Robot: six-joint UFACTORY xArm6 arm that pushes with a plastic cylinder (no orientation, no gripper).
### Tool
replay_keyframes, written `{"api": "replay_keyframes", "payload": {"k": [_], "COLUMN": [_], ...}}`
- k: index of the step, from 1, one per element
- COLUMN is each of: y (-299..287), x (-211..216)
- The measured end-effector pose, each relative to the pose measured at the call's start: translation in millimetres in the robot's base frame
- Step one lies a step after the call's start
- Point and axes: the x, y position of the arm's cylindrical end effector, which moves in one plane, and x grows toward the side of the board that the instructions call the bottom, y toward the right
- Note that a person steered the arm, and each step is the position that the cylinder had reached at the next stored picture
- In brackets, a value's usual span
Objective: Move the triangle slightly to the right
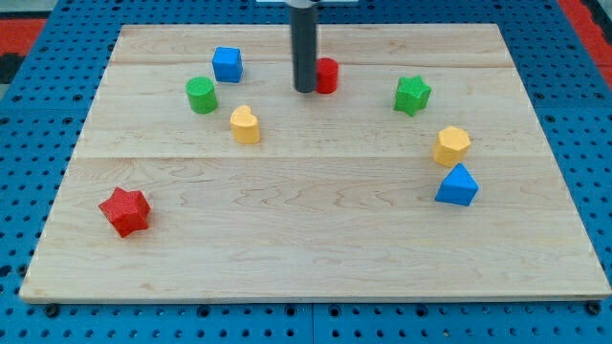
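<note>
A dark rod reaches down over a pale wooden bench [316,239] set on a blue pegboard [38,315], its tip [305,91] resting near the bench's far edge, touching or just beside the left flank of a small red block [328,75] whose shape the rod partly hides. The arm carries no fingers, so there is nothing to spread or pinch.

The blue triangle [458,185] sits well apart from the tip, close to the bench's right edge, just below a yellow hexagon [451,145]. A green star [412,95] lies above both, toward the far right corner. Toward the far left corner stand a blue cube [228,64], a green cylinder [201,95] and a yellow heart-like block [245,124]. A red star [125,210] lies alone near the left edge, toward the near corner.

No container appears on the bench, and no writing or label can be read.
</note>
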Motion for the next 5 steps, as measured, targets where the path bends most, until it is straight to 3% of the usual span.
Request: {"api": "replay_keyframes", "payload": {"k": [1,2,3,5], "y": [4.9,17.7,54.2,93.9], "x": [-15.4,-4.9,56.4,125.7]}}
